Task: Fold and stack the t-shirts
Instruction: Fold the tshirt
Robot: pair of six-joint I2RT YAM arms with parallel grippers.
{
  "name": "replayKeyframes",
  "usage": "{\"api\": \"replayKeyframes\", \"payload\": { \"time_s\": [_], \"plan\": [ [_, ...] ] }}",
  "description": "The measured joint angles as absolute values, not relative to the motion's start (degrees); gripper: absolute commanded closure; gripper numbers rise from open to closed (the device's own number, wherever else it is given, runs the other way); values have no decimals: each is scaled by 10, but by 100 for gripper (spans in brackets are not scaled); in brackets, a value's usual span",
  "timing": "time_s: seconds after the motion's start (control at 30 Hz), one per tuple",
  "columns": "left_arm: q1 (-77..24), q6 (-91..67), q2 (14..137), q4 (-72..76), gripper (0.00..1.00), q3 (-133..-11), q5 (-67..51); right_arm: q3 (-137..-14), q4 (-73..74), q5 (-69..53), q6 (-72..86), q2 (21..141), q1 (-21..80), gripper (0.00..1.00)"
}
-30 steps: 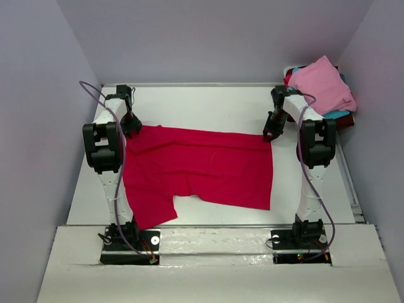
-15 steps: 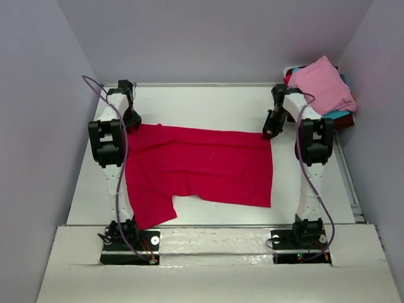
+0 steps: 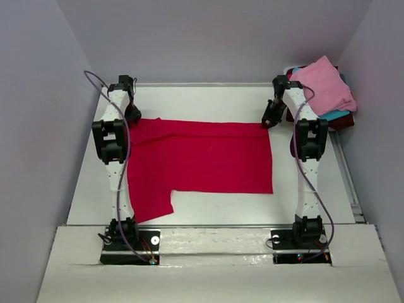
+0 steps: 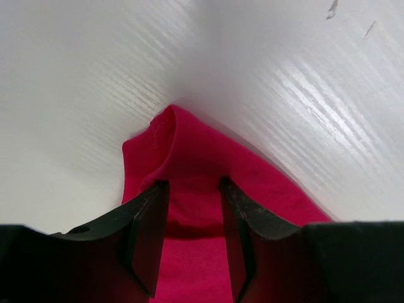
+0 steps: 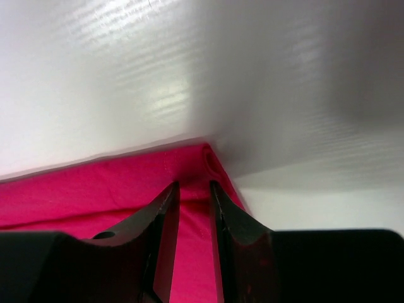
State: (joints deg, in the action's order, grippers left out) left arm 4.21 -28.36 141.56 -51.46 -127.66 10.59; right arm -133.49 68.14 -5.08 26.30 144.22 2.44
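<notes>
**Item 1: red t-shirt** [image 3: 202, 158]. Crimson, plain cloth. Loc.: centre of table [image 3: 208, 101], laid out folded over, in more than one layer. The far edge runs approx. straight from one gripper to the other. The near edge is straight on the right half. On the left a longer flap reaches toward the arm bases, so the outline is stepped. Few creases, except at the two far corners, where the cloth is puckered.

**Item 2: left gripper** [image 3: 134, 115]. At the far-left corner of item 1, pointing down at the table. Wrist view: fingers [image 4: 148, 233] straddle a raised ridge of red cloth and press on it, part open. The corner tip pokes out beyond them onto the white surface.

**Item 3: right gripper** [image 3: 268, 121]. At the far-right corner of item 1. Wrist view: fingers [image 5: 161, 233] are close together and press on the edge of the red cloth, part open, with the rolled corner just past the tips.

**Item 4: pile, far-right corner of the table**, well apart from item 1.
- Pink t-shirt [image 3: 322, 85] on top, loosely bunched.
- Teal t-shirt [image 3: 334, 115] under it, only the edge showing.
- Maroon t-shirt [image 3: 346, 122] lowest, a sliver visible.

**Item 5: surroundings.** White table, plain pale walls on three sides.
</notes>
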Motion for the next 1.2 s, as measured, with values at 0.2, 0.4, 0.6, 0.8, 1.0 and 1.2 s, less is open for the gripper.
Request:
{"api": "replayKeyframes", "payload": {
  "time_s": [0.2, 0.4, 0.6, 0.8, 1.0, 1.2],
  "plan": [
    [42, -279, 1423, -506, 46, -1293, 100, -1367, 667, -57, 258, 1457, 19, 67],
    [42, -274, 1428, -483, 45, -1303, 85, -1373, 639, -69, 257, 1459, 18, 59],
    [42, -266, 1418, -450, 45, -1277, 84, -1310, 604, -73, 255, 1422, 18, 58],
    [42, -262, 1413, -442, 45, -1267, 84, -1284, 602, -68, 254, 1381, 12, 59],
    [42, -261, 1410, -440, 45, -1263, 84, -1248, 602, -69, 253, 1349, 11, 58],
    [42, -261, 1410, -440, 45, -1263, 84, -1247, 611, -74, 253, 1348, 11, 59]
  ]
}}
